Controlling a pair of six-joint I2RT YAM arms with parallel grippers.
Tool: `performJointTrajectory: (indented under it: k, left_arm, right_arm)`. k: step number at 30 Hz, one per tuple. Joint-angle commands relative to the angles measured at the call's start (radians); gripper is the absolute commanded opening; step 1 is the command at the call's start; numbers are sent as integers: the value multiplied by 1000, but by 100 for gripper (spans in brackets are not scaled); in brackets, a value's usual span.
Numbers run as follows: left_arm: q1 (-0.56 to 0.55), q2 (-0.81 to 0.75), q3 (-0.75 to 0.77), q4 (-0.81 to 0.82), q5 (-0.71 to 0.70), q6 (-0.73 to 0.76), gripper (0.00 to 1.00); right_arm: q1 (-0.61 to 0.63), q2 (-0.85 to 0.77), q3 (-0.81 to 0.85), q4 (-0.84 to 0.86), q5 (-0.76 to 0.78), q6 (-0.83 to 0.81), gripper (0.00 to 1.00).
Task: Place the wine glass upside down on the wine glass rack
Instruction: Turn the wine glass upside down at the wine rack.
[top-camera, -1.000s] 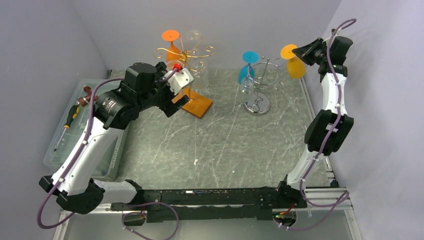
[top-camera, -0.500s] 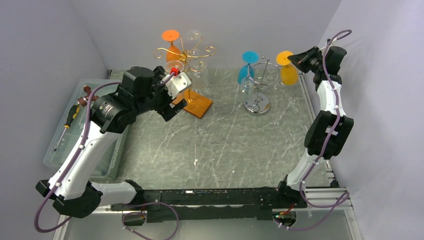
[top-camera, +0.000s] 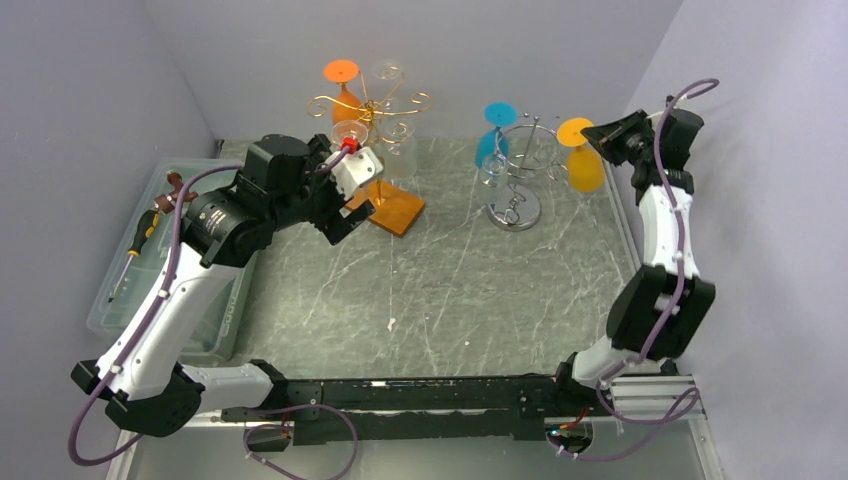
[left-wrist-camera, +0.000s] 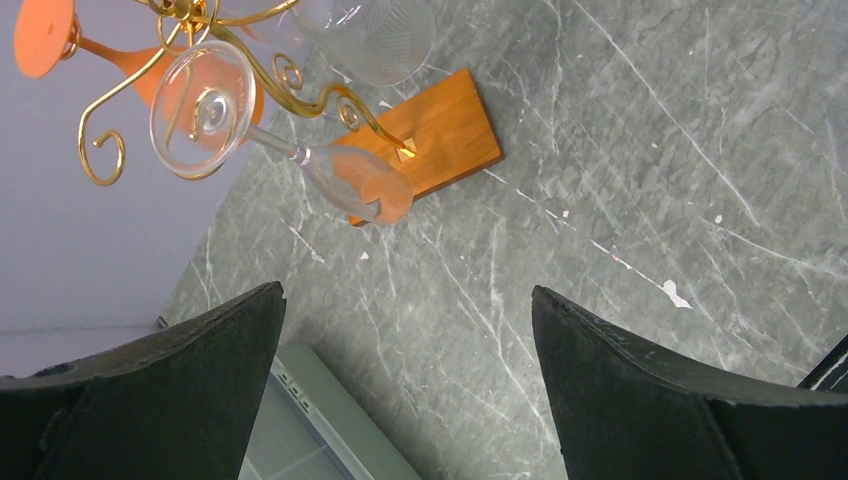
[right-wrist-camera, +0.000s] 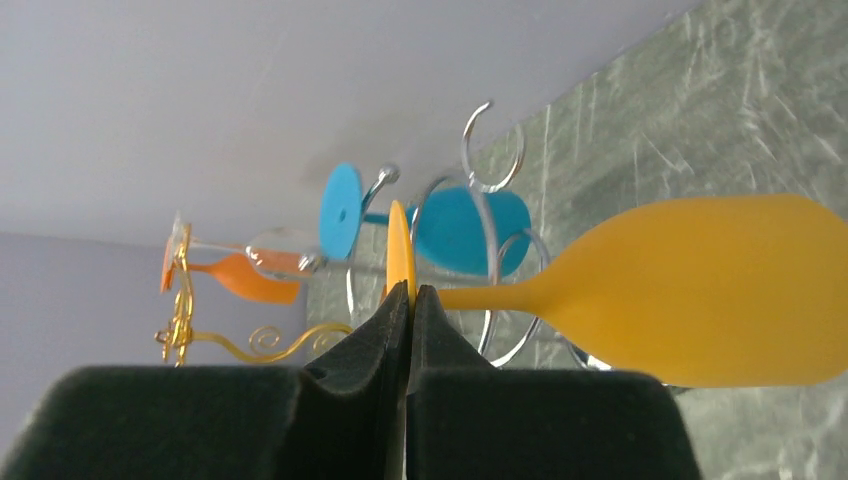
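right gripper: I've got it clamped on the yellow glass by its foot, bowl down, so it can hang.
rack: just beside the glass, not hooked yet.
left gripper: wide open, empty.

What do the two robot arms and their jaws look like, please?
The left arm and the right arm both have white link covers between black joint housings. A purple cable runs along each arm, fastened with small ties. The left wrist carries a white block with a red plug. The jaws are matte black and wedge-shaped.
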Motion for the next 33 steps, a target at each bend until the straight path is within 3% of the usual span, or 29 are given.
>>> performJointTrajectory:
  k: [1, 13, 33]
  left_arm:
    - [1, -5, 15, 7, 39, -1, 99]
    - [-3, -17, 9, 0, 51, -3, 99]
    - [-3, -29, 1, 11, 53, -4, 99]
  right_arm:
    - [-16, -202, -101, -44, 87, -17, 0]
    - [-28, -389, -312, -82, 77, 62, 0]
    - [-4, -353, -369, 72, -1, 175, 0]
